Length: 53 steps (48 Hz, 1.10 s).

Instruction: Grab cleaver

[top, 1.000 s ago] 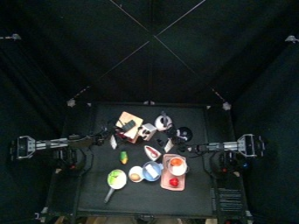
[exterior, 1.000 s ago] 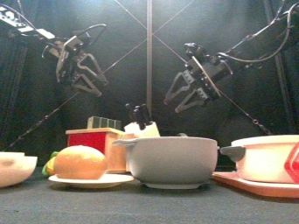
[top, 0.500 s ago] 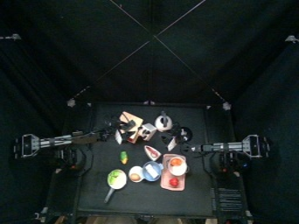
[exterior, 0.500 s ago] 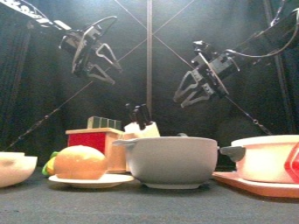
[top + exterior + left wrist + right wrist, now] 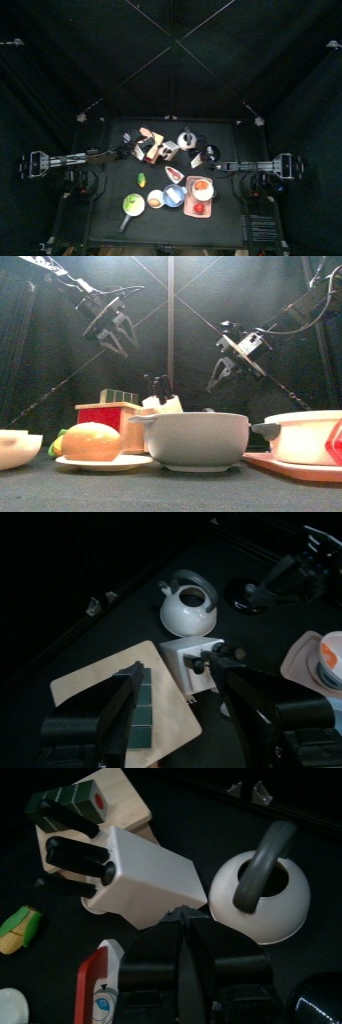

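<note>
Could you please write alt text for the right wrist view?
The right gripper hangs over a white knife block holding black-handled knives, beside a white kettle with a grey handle. A wooden board lies beyond the block.

On the surface (image 5: pixel 112 228), taking the top view as the clock face, the knife block (image 5: pixel 191 664) stands near centre, with the kettle (image 5: pixel 189 606) at one o'clock from it. The cutting board (image 5: pixel 118 684) lies at ten o'clock, touching the block. What seems a corn cob (image 5: pixel 19 929) lies at seven o'clock.
</note>
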### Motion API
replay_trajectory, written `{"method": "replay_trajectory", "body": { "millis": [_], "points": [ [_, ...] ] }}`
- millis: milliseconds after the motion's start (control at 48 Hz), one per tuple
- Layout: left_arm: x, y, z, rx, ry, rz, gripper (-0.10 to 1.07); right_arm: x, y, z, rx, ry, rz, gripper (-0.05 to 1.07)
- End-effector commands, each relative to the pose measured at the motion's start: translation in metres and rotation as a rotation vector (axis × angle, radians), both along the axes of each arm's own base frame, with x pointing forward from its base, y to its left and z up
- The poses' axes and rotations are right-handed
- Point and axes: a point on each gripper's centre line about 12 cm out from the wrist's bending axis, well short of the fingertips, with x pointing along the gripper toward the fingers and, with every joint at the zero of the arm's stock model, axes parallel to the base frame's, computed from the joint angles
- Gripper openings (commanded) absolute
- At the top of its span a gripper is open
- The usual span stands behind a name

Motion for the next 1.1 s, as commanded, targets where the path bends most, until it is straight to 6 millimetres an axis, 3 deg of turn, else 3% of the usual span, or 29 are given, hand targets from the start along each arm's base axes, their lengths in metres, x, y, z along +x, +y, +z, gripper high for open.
{"method": "replay_trajectory", "body": {
  "millis": [0,354,812,1083],
  "points": [
    [0.009,0.002,0.005,0.003,-0.009,0.002,0.91,0.007,-0.005,0.009,0.000,-0.029,-0.014,0.40],
    [0.034,0.002,-0.024,-0.075,0.097,0.057,0.91,0.030,-0.018,0.001,0.012,-0.012,-0.037,0.37],
    [0.052,0.009,-0.038,-0.073,0.169,0.104,0.90,0.040,-0.025,-0.008,0.017,0.007,-0.051,0.37],
    [0.060,0.015,-0.039,-0.061,0.175,0.111,0.73,0.042,-0.027,-0.013,0.020,0.017,-0.052,0.37]
  ]
}}
